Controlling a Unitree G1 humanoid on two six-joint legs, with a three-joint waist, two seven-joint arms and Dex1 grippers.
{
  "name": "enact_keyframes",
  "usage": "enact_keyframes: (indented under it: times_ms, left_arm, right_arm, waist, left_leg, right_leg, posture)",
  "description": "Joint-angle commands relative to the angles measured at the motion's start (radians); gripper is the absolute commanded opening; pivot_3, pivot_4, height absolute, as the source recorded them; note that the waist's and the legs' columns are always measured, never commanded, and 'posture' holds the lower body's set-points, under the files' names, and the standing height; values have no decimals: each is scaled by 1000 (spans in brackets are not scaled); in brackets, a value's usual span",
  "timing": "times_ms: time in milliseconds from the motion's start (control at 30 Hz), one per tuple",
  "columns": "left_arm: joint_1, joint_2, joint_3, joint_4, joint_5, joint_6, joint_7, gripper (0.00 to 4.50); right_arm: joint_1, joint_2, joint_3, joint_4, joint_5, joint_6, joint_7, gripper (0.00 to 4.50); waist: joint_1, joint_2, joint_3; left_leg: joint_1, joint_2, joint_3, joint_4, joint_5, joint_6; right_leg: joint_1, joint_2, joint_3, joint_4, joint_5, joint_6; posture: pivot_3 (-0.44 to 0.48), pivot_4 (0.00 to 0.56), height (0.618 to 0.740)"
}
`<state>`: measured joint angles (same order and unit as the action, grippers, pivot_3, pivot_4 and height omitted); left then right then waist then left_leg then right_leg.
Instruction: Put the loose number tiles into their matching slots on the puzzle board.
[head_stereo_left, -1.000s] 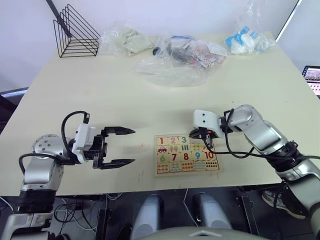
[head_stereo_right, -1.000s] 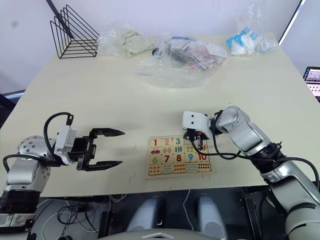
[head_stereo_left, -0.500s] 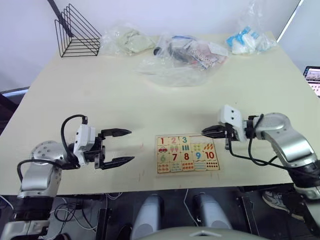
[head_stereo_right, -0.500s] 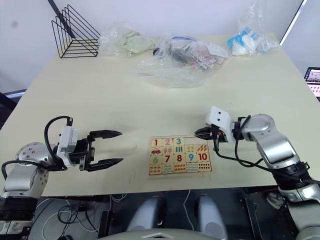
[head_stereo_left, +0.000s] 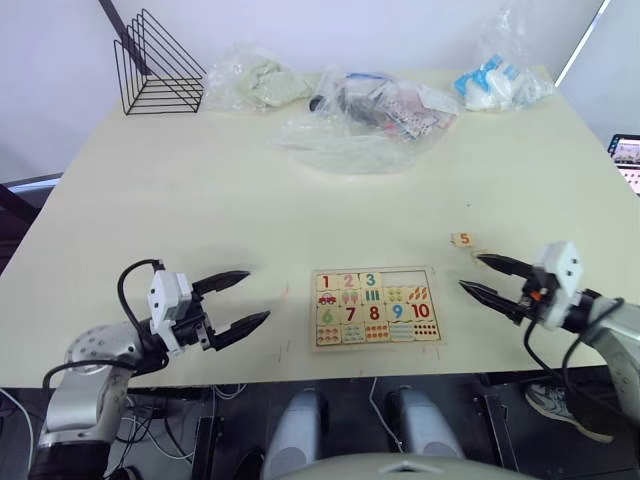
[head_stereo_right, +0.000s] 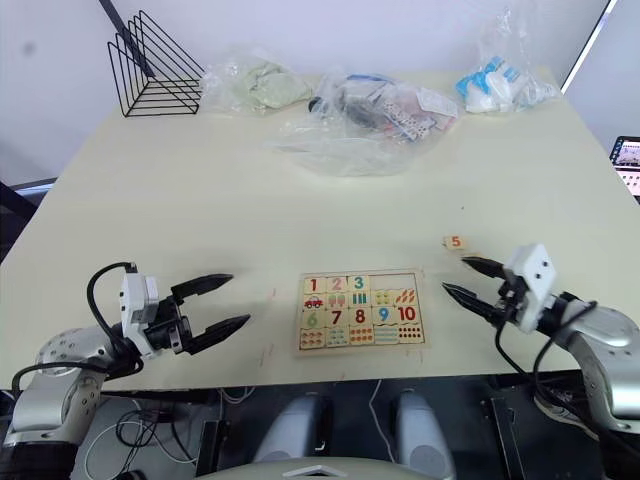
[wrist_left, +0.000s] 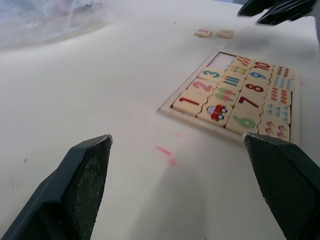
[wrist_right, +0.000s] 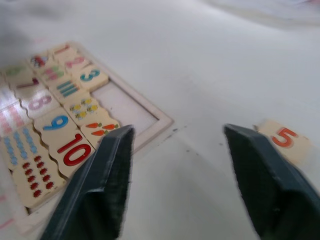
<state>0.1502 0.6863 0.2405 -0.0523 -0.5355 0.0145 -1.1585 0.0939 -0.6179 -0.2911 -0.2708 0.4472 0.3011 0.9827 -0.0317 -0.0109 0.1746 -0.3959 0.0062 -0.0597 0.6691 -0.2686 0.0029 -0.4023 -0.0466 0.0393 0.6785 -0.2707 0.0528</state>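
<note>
Left eye view showed a wide pale counter (head_stereo_left: 150, 200), and near its front edge lay the puzzle board (head_stereo_left: 375, 307), a flat wooden tray. Tiles 1, 2 and 3 sat in its top row; the two slots (head_stereo_left: 408, 278) beside them were empty.

Past the board's right end lay a loose tile marked 5 (head_stereo_left: 462, 239), with a second tile (head_stereo_left: 481, 253) just beside it, its face too small to read. Such tiles looked light, stiff and thin, likely to slide on the smooth counter, so pinching across two opposite edges from above seemed best.

The right claw (head_stereo_left: 486, 275) hovered released and empty, right of the board and close to the two tiles. The left claw (head_stereo_left: 240, 299) also hung spread wide and empty, left of the board.

A wire rack (head_stereo_left: 155, 68) and several clear plastic bags (head_stereo_left: 365, 110) sat along the far edge, well apart from the work. Nothing stood between the right claw and the tiles.
</note>
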Motion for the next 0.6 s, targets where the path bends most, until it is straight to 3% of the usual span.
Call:
enact_keyframes:
  times_ms: [33,267,600]
  left_arm:
    - [29,4,72,2,1,-20,30,4500]
    - [81,-1,112,6,7,-32,44,4500]
    - [105,-5,135,29,8,-52,50,4500]
  right_arm:
    - [80,0,-108,6,29,-109,18,4444]
    - [205,30,-210,108,24,-284,22,4444]
    - [247,55,-229,216,32,-435,24,4444]
  waist:
    - [1,0,0]
    - [2,0,0]
    - [2,0,0]
  left_leg:
    - [0,0,0,0,0,0]
    - [1,0,1,0,0,0]
    - [3,0,2,0,0,0]
  right_leg:
    - [0,0,0,0,0,0]
    - [1,0,0,0,0,0]
    - [3,0,1,0,0,0]
  posture:
    - [0,150,740]
    - [0,150,740]
    - [0,150,740]
